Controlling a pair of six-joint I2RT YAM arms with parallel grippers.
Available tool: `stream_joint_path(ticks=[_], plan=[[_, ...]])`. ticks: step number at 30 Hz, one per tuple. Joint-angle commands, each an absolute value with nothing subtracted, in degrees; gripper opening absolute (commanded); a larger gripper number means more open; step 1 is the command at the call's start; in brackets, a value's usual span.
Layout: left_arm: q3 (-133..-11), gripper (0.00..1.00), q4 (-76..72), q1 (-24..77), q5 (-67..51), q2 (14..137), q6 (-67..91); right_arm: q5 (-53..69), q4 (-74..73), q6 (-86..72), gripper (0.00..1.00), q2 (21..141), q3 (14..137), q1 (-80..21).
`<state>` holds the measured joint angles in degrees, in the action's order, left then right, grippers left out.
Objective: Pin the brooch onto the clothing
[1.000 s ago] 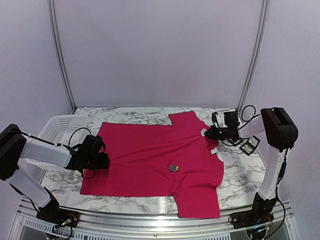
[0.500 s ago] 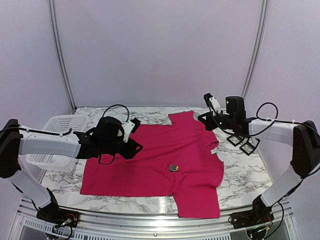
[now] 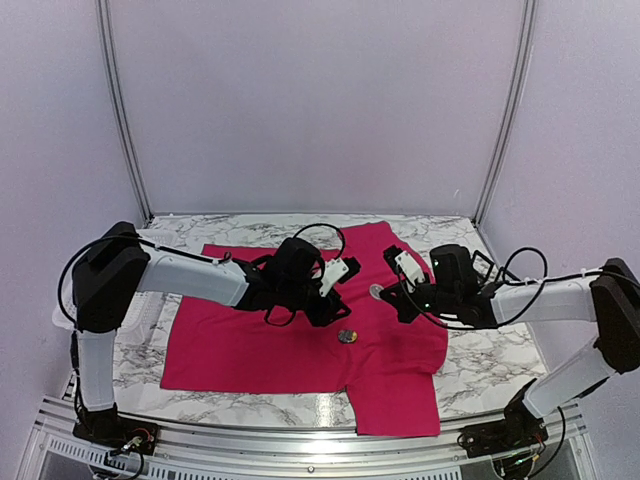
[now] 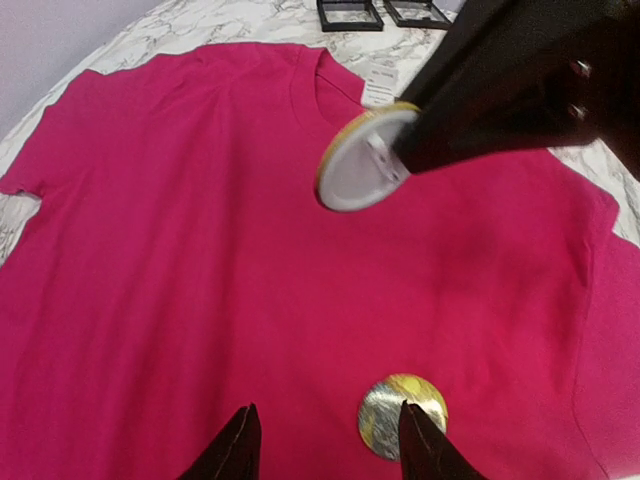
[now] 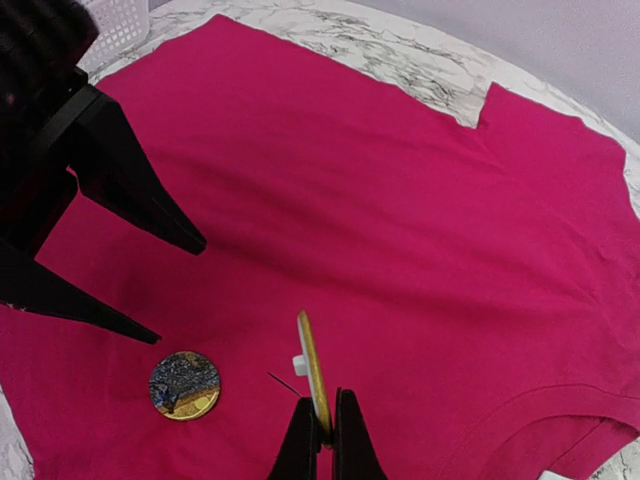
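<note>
The right claw (image 5: 322,420) is clamping a brooch (image 5: 312,365) by its rim over the shirt (image 3: 280,340), which is lying flat on the surface (image 3: 480,360). The left claw (image 4: 328,407) is hovering half open and empty, at 11 o'clock from a second brooch (image 5: 185,385) on the shirt.

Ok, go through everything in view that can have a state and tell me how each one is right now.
shirt: spread out flat on the table.
held brooch: on edge in the right gripper, above the shirt, not yet pinned.
loose brooch: lying face up on the shirt.
left gripper: open, empty, just above the shirt by the loose brooch.
right gripper: shut on the held brooch.
</note>
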<state>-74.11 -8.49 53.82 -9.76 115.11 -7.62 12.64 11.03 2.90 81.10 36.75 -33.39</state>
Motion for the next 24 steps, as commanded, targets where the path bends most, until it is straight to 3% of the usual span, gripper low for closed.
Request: stream_joint_path(ticks=[1,6,15,24], plan=[[-79.64,0.48,-5.59,53.39,-5.34,120.80,-7.61,8.20,18.29,0.42,0.00,82.45,33.09,-33.40],[-80.52,0.47,-4.37,50.52,-1.09,123.73,-2.51,7.66,18.49,-5.08,0.00,85.51,31.81,-33.40],[-81.91,0.47,-8.10,53.94,-13.93,123.28,-11.61,14.97,26.09,-10.13,0.00,88.31,29.34,-26.56],[-91.97,0.48,3.54,58.58,-21.35,131.48,-18.57,16.66,24.12,-8.25,0.00,84.07,27.94,-24.79]])
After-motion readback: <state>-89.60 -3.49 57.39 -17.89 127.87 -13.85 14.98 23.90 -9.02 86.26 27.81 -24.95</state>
